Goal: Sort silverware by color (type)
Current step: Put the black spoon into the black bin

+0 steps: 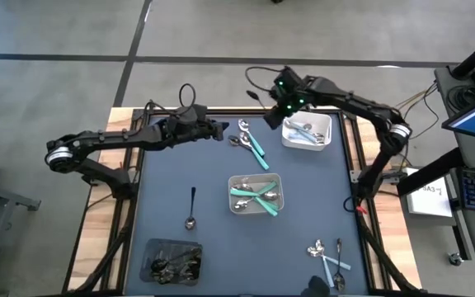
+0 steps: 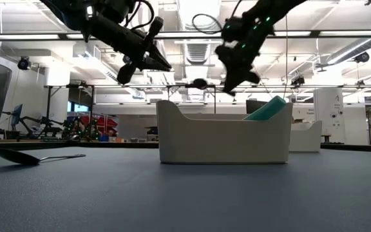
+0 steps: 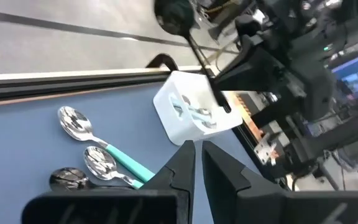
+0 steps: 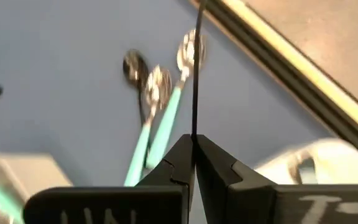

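Right gripper [image 4: 193, 163] pinched on a thin black spoon [image 4: 197, 68] — dark bowl up, teal-handled spoons [image 1: 254, 142] below, left gripper [image 3: 197, 163] nearly closed, empty — above the table.

I see two dark, slim, jointed arms. My left arm [image 1: 130, 139] carries a silvery ring at one joint and a black cable looped above its wrist. My right arm [image 1: 361, 106] has the same silvery ring, loose black cabling, and green lights glowing on its wrist. The fingers [image 4: 173, 167] are matte black wedges.
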Action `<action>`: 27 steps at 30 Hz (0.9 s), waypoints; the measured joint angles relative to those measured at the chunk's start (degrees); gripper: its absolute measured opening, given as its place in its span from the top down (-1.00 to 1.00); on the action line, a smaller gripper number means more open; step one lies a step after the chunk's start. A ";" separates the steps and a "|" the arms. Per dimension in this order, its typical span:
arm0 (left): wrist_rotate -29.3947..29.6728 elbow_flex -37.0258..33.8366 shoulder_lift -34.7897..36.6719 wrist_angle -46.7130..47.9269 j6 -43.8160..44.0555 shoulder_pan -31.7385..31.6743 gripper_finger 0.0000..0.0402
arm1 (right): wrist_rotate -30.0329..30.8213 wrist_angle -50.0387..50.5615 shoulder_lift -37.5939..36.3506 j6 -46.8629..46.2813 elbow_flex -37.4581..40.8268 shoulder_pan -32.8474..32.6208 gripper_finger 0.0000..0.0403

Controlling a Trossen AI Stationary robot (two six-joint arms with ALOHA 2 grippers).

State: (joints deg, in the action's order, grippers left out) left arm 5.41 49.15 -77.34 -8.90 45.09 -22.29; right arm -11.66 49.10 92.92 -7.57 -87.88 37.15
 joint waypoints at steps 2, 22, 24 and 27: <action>-0.94 -0.01 0.06 0.12 -1.02 -0.01 0.94 | -0.23 3.37 -1.18 1.05 0.19 -0.51 0.96; -29.27 -0.27 11.17 30.81 -14.81 3.79 0.94 | -0.32 5.01 -2.80 5.35 0.39 -11.80 0.96; -34.42 -0.89 11.56 33.03 -17.02 6.45 0.94 | -0.33 5.05 -2.80 5.71 0.39 -12.35 0.96; -32.82 -2.22 11.61 35.80 -17.76 11.56 0.94 | -0.32 5.03 -2.80 5.54 0.39 -13.02 0.96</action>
State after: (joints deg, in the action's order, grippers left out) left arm -27.41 46.93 -65.73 26.91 27.32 -10.74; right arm -11.98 54.13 90.13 -2.02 -87.48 24.12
